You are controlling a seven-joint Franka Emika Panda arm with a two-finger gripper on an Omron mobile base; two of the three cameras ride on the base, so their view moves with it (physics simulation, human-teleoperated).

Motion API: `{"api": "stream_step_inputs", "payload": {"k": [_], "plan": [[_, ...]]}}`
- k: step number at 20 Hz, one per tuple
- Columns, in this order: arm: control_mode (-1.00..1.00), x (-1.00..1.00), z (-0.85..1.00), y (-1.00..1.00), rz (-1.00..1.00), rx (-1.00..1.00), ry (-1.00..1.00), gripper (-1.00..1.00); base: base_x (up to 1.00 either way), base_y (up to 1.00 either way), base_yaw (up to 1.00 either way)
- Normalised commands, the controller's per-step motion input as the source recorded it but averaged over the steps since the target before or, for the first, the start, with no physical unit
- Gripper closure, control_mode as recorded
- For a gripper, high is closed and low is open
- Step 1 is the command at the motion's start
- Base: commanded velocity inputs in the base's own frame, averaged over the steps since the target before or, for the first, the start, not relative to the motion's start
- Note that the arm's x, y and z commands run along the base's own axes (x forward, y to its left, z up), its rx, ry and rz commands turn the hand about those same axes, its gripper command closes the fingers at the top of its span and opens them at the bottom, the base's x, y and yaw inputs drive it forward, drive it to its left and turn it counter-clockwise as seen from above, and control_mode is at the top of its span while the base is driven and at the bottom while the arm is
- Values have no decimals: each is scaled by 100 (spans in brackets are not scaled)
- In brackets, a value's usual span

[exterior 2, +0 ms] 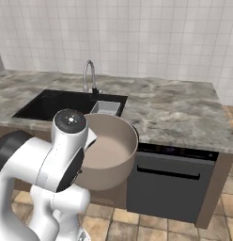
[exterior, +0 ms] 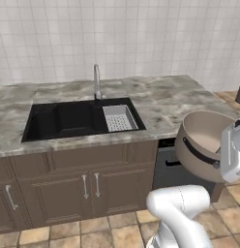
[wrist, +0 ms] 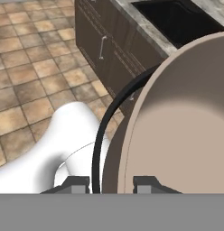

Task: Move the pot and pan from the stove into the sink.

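While I look from the left base view, I see the pot (exterior: 205, 140) up in the air, out in front of the counter (exterior: 165, 104) and to the right of the sink (exterior: 68, 118). It is big, round and tan, and it is tipped so its open top faces up and to the side. A dark handle (exterior: 199, 152) runs like a band along its side.

My gripper (wrist: 111, 182) has the pot by its wall. In the hand view one finger (wrist: 75, 184) is outside the wall, next to the dark handle, and the other finger (wrist: 145, 182) is inside the pot, so the hand is pinched on the rim.

From the right base view the pot (exterior 2: 111, 155) hangs just in front of the sink (exterior 2: 57, 104), at about the height of the counter top, with the dishwasher (exterior 2: 170, 186) to its right.

Behind the sink stands the silver faucet (exterior: 97, 80). On the right side of the sink sits the grey drainer tray (exterior: 118, 118). Below the sink are brown cabinet doors (exterior: 88, 186).
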Motion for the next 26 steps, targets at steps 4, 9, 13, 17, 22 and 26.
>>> {"api": "stream_step_inputs", "payload": {"k": [4, 9, 13, 17, 22, 26], "plan": [[100, 0, 0, 0, 0, 0, 0, 100, -1, 4, 0], [100, 0, 0, 0, 0, 0, 0, 100, 0, 50, -1], [100, 0, 0, 0, 0, 0, 0, 100, 0, 76, -2], [100, 0, 0, 0, 0, 0, 0, 100, 0, 80, -3], [100, 0, 0, 0, 0, 0, 0, 100, 0, 75, -3], [100, 0, 0, 0, 0, 0, 0, 100, 0, 52, -1]]}}
